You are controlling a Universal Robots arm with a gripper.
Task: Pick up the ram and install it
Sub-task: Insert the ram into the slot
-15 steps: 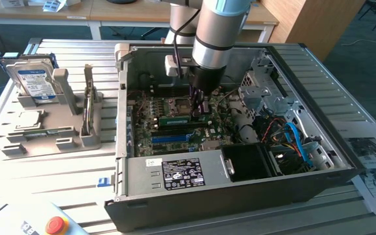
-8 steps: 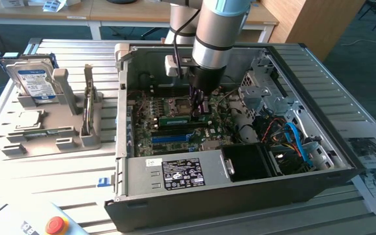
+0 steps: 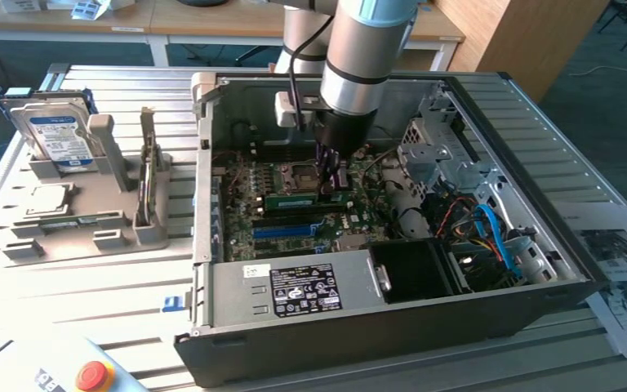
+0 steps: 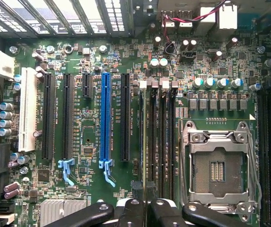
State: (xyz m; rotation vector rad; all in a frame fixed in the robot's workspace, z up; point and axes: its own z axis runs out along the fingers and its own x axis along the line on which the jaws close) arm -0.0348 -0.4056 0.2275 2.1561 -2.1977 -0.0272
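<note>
The big black computer case (image 3: 379, 347) lies open on the ribbed metal worktop (image 3: 74, 302), and its walls stand all around the claw (image 3: 333, 184). The way up out of the case is open. Inside, there is little room. A silver power box with a black label (image 3: 291, 290) sits in front of the claw, toward the camera. A silver metal cage (image 3: 444, 155) and a bunch of wires are on the exterior view's right of it.

The grey and silver robot arm (image 3: 357, 49) comes almost straight down into the case. Its black claw points down at the green main board. The claw is clenched on the top edge of the long flat green ram stick (image 3: 291, 198). The ram is low over the board, just beside the square silver chip socket (image 3: 304, 173).

The wrist view looks down past the black claw (image 4: 144, 208) fingers. It shows a row of narrow black memory slots (image 4: 161, 142) right under the claw. The chip socket (image 4: 219, 165) is on one side of them and a long blue slot (image 4: 105, 118) on the other.

The exterior view shows things outside the case, well away from the claw on that view's left. A boxy silver hard drive with a blue and white label (image 3: 58, 135) stands in a grey plastic holder (image 3: 112, 171), and a small square silver chip (image 3: 46, 198) lies there too.
</note>
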